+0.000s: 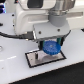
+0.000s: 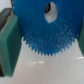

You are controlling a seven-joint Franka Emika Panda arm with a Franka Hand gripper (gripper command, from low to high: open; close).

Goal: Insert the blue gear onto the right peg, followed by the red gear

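Observation:
The blue gear (image 1: 50,48) hangs between the fingers of my gripper (image 1: 50,44), just above the grey plate with a black border (image 1: 34,60). In the wrist view the blue gear (image 2: 48,30) fills most of the picture, toothed rim and centre hole showing, with a green finger pad (image 2: 9,42) pressed against its side. My gripper is shut on the gear. The right peg is hidden under the gear and the arm. The red gear is out of view.
The plate lies on a white table (image 1: 15,70). The arm's large white body (image 1: 35,17) fills the upper part of the exterior view. A black cable (image 1: 10,35) runs in from the exterior view's left.

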